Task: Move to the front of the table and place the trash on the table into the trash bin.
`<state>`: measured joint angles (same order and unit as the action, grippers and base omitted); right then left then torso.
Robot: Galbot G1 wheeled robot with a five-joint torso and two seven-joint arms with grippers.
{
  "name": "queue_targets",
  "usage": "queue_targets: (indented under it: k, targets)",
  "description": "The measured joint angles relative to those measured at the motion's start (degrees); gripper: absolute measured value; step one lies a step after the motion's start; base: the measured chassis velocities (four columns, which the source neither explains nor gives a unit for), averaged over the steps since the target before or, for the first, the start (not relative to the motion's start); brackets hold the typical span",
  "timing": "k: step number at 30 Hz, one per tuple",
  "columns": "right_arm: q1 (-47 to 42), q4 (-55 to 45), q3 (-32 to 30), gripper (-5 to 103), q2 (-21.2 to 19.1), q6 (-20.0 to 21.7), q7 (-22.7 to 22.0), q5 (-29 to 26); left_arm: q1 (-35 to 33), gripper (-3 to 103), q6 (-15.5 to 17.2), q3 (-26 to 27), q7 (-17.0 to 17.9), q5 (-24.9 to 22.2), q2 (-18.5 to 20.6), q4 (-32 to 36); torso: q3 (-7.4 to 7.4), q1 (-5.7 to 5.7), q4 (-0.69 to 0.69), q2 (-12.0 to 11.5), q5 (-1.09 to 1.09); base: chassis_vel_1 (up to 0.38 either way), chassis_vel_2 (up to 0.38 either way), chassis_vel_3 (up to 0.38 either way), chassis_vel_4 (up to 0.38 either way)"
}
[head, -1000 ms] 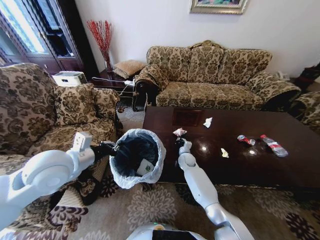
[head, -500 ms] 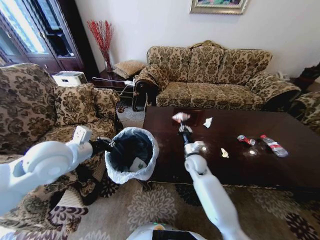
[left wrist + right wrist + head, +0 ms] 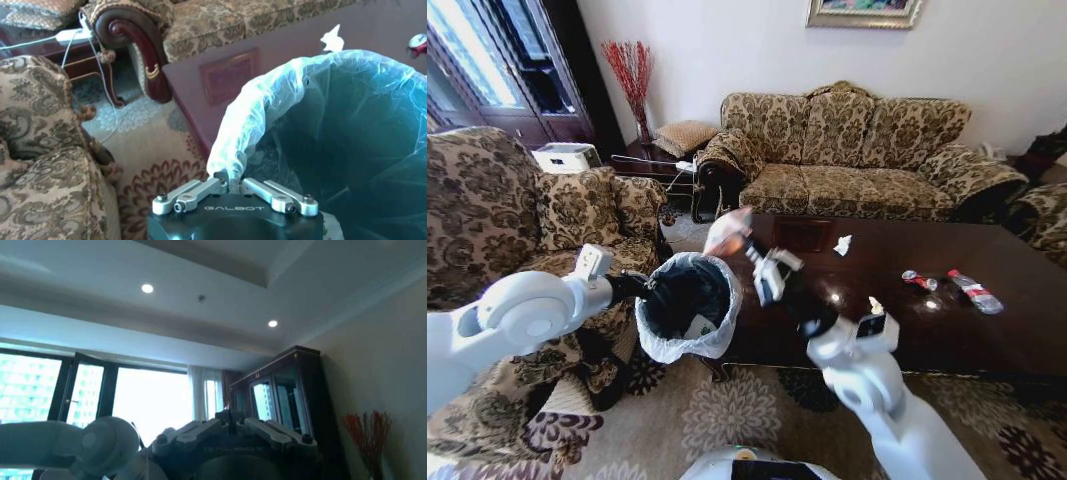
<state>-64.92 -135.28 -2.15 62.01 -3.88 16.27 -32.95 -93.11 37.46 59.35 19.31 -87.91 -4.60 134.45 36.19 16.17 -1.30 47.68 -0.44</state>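
Right hand raised, seemingly clamped on pinkish wrapper, trash bin just below. Left hand pinches bin rim.

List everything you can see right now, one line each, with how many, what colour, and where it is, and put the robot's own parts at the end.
Table: one, dark reddish-brown, ahead of the robot.
Trash bin: one, dark with a whitish bag, off the table's left end, held at its rim.
Wrapper: one, white and pinkish, in the air above the bin's far rim.
White scraps: two, one on the far side of the table, one nearer the front edge.
Red can: one, right part of the table.
Clear bottle: one, red label, beside the can.
Sofas: patterned brown, behind the table and at left.
Left pincer: shut on the bin's bag rim.
Right pincer: shut on the wrapper.
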Motion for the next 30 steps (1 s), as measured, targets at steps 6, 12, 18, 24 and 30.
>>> queue_targets:
  k: [6,12,18,24,30]
  targets:
    - [-0.19,3.54,2.42,15,1.12,-0.39,-0.37,2.86,0.26,0,-0.12,0.34,0.41,-1.13,-0.35,1.84,0.01,0.01,0.01,0.00,0.00,0.000,0.000,0.000,0.000]
    - [-0.54,3.77,3.13,41,2.66,-1.26,-0.34,3.88,0.45,0,-0.12,0.88,0.78,-1.75,-1.05,2.47,0.01,0.01,0.00,0.00,0.00,0.000,0.000,0.000,0.000]
    - [-4.09,1.47,-3.52,58,4.27,-2.13,-10.21,4.74,1.16,0,-0.26,1.42,0.96,-0.69,-2.38,-0.83,0.01,0.01,0.00,0.00,0.00,0.000,0.000,0.000,0.000]
    - [-15.73,6.43,-16.04,80,8.26,0.37,-24.52,0.87,1.65,0,-0.78,3.25,1.11,1.32,-7.35,-1.92,0.01,0.01,0.01,0.00,0.00,0.000,0.000,0.000,0.000]
    - [-21.05,9.06,-21.45,99,9.62,0.45,-26.08,-2.72,1.22,0,-1.00,2.92,1.09,2.43,-9.49,-1.48,0.01,0.01,0.01,0.00,0.00,0.000,0.000,0.000,0.000]
